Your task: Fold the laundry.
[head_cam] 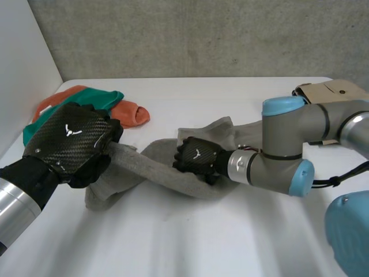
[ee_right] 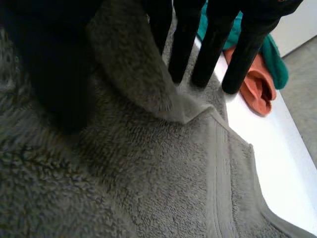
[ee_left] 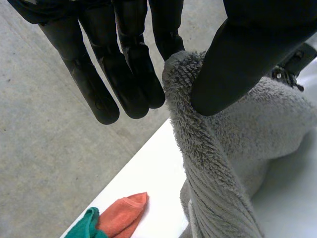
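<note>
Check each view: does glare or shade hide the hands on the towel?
Head view: even light, no glare on the white table; the left hand and the right hand read plainly on the grey towel. Left wrist view: bright, the thumb-and-finger pinch on the towel's edge is well lit. Right wrist view: dimmer, the thumb a dark mass, yet the loose fold shows.

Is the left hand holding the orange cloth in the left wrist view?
No, the left hand pinches a fold of the grey towel, while the orange cloth lies apart on the table.
</note>
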Motion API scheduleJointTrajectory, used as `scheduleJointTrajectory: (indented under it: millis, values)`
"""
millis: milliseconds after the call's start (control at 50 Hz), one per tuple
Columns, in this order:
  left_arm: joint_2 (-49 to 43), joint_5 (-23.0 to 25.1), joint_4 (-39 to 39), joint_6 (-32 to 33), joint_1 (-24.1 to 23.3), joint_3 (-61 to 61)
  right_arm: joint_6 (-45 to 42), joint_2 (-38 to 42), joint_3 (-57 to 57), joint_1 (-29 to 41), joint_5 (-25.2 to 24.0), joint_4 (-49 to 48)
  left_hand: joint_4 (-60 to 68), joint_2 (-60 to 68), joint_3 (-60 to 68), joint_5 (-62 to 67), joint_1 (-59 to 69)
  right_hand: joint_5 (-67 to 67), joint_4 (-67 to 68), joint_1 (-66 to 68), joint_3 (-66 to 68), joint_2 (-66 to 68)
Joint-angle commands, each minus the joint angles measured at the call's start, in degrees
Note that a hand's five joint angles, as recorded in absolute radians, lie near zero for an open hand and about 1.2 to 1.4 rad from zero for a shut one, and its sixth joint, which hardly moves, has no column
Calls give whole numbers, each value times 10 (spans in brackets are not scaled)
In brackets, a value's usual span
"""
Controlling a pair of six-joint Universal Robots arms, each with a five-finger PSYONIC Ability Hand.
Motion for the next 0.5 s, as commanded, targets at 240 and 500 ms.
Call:
scheduleJointTrajectory:
  millis: [240,500]
  values:
    - [-198,-76,172,-7,29,258,338,-226,31,-44,348,-526,113,114,119,138,135,425,429,415,429,431]
    - [-272,-148,198,-54,-4,340,344,-325,183,-72,310,-466,113,114,119,138,135,425,429,415,429,431]
